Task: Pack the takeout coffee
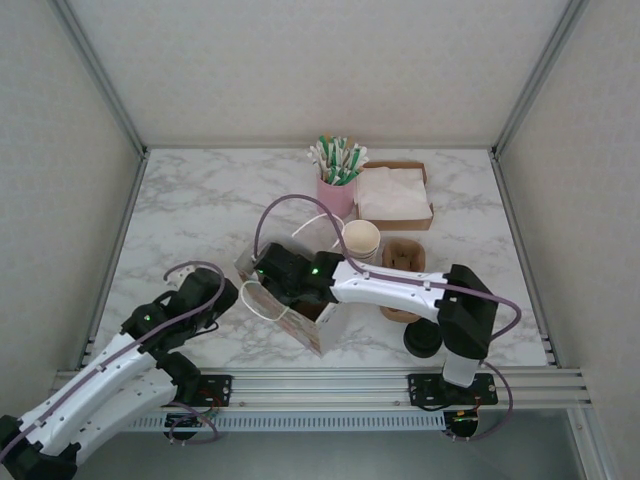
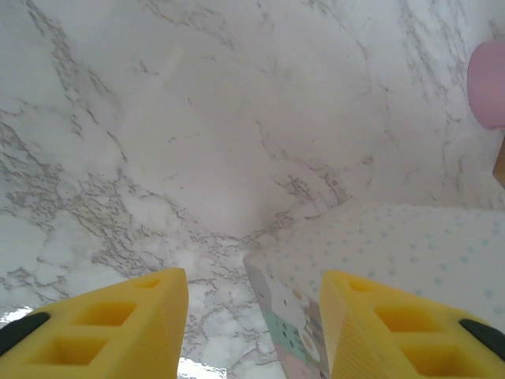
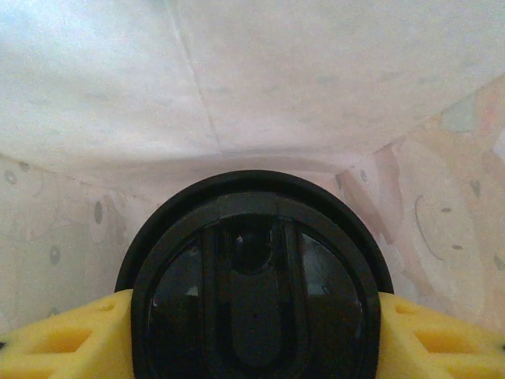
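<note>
**Top view.** Middle of the marble table (image 1: 200,200): patterned paper bag (image 1: 300,318), mouth open, one white cord handle at its near-left side, the other at its far side. Right gripper (image 1: 272,270) down inside the bag's mouth, arm stretched in from the right across the bag's edge and blocking any look at the contents. Left gripper (image 1: 215,298) raised above the table, just beside the bag's left side. Behind the bag: pink cup (image 1: 336,196) stuffed with green-and-white sticks (image 1: 338,160). Right of that cup: cardboard box (image 1: 431,205) of white napkins (image 1: 392,192). Right of the bag, past the arm: stack of lidless paper cups (image 1: 361,240), then a brown cup carrier (image 1: 405,256) partly covered by the arm. Near right of the bag, by the right arm's base: loose black lid (image 1: 423,340).

**Left wrist.** Yellow fingers (image 2: 118,332) parted to a narrow gap, marble visible between, nothing clamped. Bag's dotted corner poking into that gap, close to the right-hand finger, clear of the other. Pastel patches printed along the bag's lower edge, too blurred to read. Pink cup at the far right, beyond the bag.

**Right wrist.** Inside the bag: takeout coffee (image 3: 252,292), black lid facing up, pinched on both sides by the yellow fingers (image 3: 63,335). White bag walls close around, one crease running up behind the lid. Pale smiling faces showing through the side walls.
</note>
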